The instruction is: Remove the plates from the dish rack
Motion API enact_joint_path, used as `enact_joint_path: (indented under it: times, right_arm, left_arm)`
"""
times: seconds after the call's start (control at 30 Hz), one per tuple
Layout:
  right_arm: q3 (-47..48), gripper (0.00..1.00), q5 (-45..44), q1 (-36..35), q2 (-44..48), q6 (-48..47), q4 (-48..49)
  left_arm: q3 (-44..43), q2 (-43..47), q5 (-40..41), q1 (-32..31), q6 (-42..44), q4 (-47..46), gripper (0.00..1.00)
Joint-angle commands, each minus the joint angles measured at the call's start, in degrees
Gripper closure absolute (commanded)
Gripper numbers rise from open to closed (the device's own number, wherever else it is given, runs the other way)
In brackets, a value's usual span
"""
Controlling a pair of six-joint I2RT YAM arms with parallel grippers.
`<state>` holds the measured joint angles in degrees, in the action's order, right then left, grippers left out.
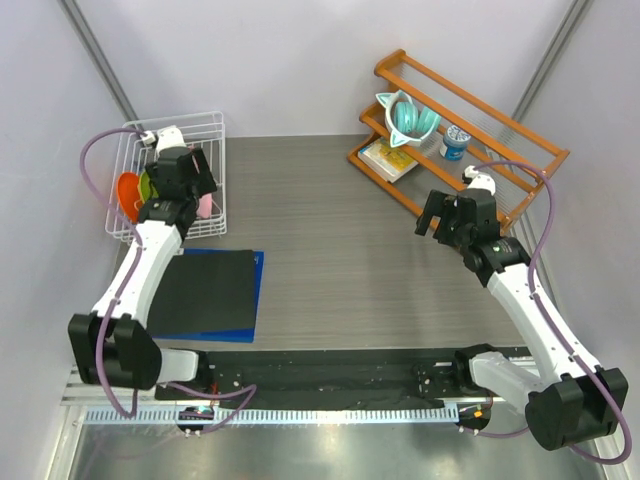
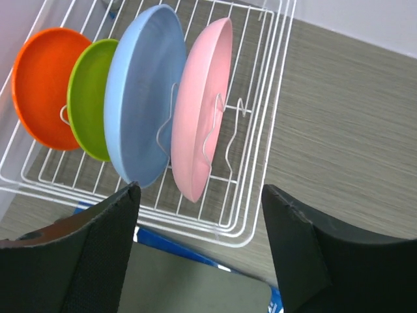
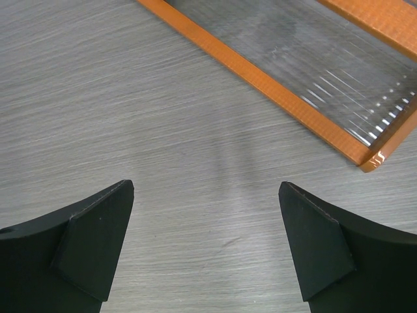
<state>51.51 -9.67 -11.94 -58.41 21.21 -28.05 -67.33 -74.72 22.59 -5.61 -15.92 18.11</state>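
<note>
The four plates are all showing plain, unpatterned colours: the orange plate point(image 2: 42, 85), the lime green plate point(image 2: 88, 98), the light blue plate point(image 2: 140, 91) and the pink plate point(image 2: 202, 111). The wire dish rack point(image 2: 270, 140) is showing white. The bench point(image 1: 330, 230) is showing grey with a fine streaked wood grain. The mat point(image 1: 205, 290) is showing black with a blue border peeking out. The wooden shelf rack point(image 1: 520, 135) is glowing orange-brown, and the cup point(image 1: 405, 115) is showing teal. The left arm point(image 1: 150, 265) and right arm point(image 1: 530, 300) are showing white shells with black joints and purple cables point(image 1: 84, 165).

Grey table point(image 1: 320, 225) holds dish rack point(image 1: 205, 125), wooden shelf rack point(image 1: 482, 101) and black mat point(image 1: 205, 290) (on blue board point(image 1: 258, 292))
</note>
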Motion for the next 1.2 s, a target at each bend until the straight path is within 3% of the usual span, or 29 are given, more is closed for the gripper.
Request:
enact_joint_path:
  times: [0.0, 0.33, 0.63, 0.73, 0.97, 1.17]
  right_arm:
    - [-0.09, 0.02, 1.32, -0.18, 0.41, -0.03, 4.23]
    - [-1.23, 0.02, 2.73, -0.18, -1.70, -0.12, 5.90]
    - [-0.62, 0.02, 4.40, -0.18, -4.78, 0.76, 7.05]
    - [-1.23, 0.02, 4.05, -0.18, -4.69, 0.58, 7.31]
    - [-2.02, 0.02, 4.66, -0.18, -5.31, 0.85, 7.66]
    - [-2.81, 0.02, 4.84, -0.18, -4.87, 1.02, 7.66]
  left_arm:
    - [-2.89, -5.16, 4.30, -0.02, 0.63, -5.89, 0.26]
    - [-0.88, -10.97, 14.23, -0.19, 1.77, -13.62, 0.35]
    - [-1.22, -15.89, 15.38, -0.72, 1.68, -13.63, 0.74]
    - [-0.96, -15.90, 16.70, -0.72, 1.51, -13.80, 0.76]
    - [-2.19, -15.63, 17.49, -0.90, 2.56, -12.84, 1.00]
    - [-2.81, -15.72, 19.51, -1.69, 3.79, -12.48, 1.00]
